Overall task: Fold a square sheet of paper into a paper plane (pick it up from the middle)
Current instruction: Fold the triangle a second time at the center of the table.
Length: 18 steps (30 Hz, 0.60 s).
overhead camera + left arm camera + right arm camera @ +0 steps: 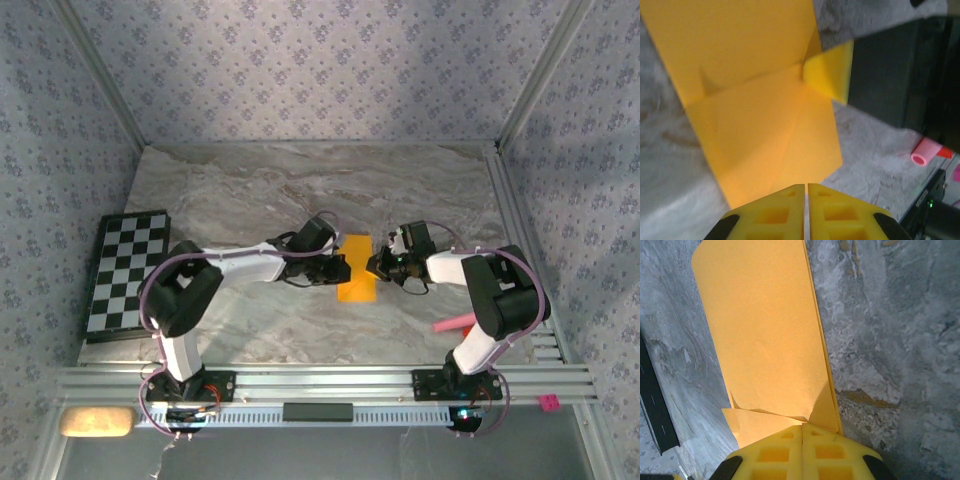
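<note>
The thin folded orange-yellow paper sheet [357, 275] lies mid-frame on the grey marble table [250, 190]. The left end effector [335, 268] is still closing and the right end effector [375, 265] is closed tight at its edges, likely pressing the folds flat. I cannot tell if they pinch it.

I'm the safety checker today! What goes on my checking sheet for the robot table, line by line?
Surface: grey marbled table, flat, no spills seen.
Job's things: orange paper lies in the middle between the two grippers, creased and partly folded over; no plane yet.
Clutter: chequered board at the left edge; pink stick beside the right arm; beige pad below the front rail.
Grippers: left gripper still closing, tips at the paper's edge; right gripper shut, tips at the opposite edge; whether either pinches the paper cannot be told.
Cables: purple cables loop along both arms, off the paper.
Surroundings: patterned walls; metal rail in front.
</note>
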Each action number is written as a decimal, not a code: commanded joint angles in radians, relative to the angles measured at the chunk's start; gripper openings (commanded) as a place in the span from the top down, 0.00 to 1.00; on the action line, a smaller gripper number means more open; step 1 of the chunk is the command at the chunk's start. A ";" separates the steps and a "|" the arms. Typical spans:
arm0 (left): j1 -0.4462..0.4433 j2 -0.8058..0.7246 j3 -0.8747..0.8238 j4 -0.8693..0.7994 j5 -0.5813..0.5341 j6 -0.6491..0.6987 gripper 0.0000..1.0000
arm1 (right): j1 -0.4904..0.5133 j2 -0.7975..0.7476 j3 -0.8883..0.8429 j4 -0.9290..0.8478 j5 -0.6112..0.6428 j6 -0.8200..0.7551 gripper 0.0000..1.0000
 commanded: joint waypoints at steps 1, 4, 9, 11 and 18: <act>0.002 0.058 0.021 -0.041 0.012 0.008 0.90 | 0.000 0.036 -0.022 -0.128 0.078 -0.029 0.97; 0.001 0.095 -0.004 -0.058 0.008 -0.016 0.94 | 0.003 0.022 -0.010 -0.134 0.063 -0.031 0.97; -0.009 0.089 -0.075 -0.030 -0.008 -0.029 0.95 | 0.004 -0.021 0.004 -0.125 0.041 -0.042 0.96; -0.008 0.086 -0.088 -0.035 -0.017 -0.027 0.95 | 0.010 -0.052 0.007 -0.107 0.025 -0.036 0.96; -0.008 0.086 -0.085 -0.050 -0.032 -0.017 0.95 | 0.103 -0.095 0.011 -0.047 0.004 -0.010 0.96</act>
